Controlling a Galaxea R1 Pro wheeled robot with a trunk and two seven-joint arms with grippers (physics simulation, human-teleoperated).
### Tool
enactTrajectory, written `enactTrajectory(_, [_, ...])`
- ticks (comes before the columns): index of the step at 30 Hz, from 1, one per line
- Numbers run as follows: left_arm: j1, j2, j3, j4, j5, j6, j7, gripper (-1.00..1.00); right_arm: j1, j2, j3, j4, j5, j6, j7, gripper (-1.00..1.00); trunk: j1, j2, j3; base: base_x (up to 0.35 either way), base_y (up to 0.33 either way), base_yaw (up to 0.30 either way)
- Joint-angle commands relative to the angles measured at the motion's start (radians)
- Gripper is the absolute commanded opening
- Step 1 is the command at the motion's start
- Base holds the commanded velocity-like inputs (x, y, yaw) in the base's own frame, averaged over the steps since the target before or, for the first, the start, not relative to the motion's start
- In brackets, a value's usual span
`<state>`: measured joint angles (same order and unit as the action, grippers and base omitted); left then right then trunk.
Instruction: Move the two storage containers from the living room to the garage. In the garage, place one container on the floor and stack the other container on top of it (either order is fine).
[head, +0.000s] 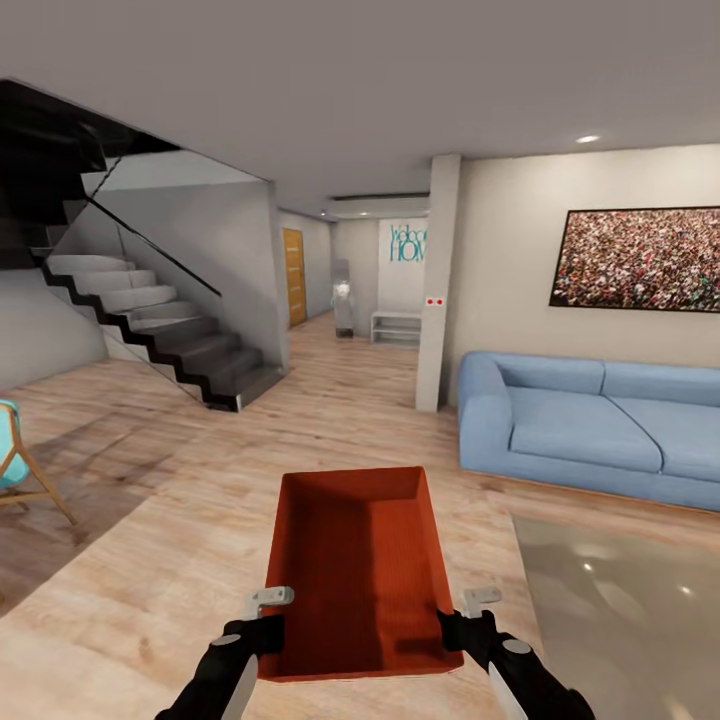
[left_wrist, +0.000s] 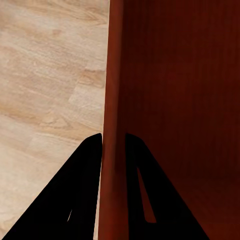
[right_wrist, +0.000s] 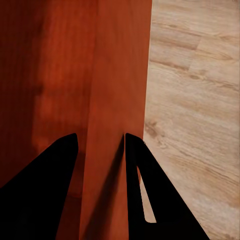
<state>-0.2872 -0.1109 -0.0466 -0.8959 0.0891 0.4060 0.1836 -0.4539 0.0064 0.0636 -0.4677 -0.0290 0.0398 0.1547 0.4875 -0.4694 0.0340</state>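
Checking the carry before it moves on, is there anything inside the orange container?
No. The head view shows the storage container with a bare orange-red bottom, nothing lying in it.

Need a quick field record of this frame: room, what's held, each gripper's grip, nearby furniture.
room: living room, light wood plank floor
held item: one orange-red container, open top, empty, carried in front of the robot
left gripper: jaws shut on the container's left wall, one finger each side
right gripper: jaws shut on the container's right wall
sofa: blue, ahead to the right, against the wall
stairs: dark, ahead to the left
picture: on the wall above the sofa
low table: grey, glossy, to the right
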Motion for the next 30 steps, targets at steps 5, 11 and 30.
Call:
enactTrajectory(5, [0.0,-0.001,0.001,-0.001,-0.016,0.006,0.021,-1.0,0.0,0.004,-0.002,-0.003,-0.012,0.005,0.043,-1.0,0.001,-0.001,0.0,0.325,0.0,0.0])
enactTrajectory(11, [0.0,-0.001,0.001,-0.001,-0.011,0.001,0.02,-1.0,0.0,0.004,-0.002,-0.003,-0.012,0.005,0.043,-1.0,0.001,-0.001,0.0,0.325,0.0,0.0])
enactTrajectory(30, [0.0,0.0,0.002,-0.001,-0.015,-0.018,0.021,-1.0,-0.001,0.004,-0.002,-0.003,-0.012,0.005,0.043,-1.0,0.001,-0.001,0.0,0.325,0.0,0.0])
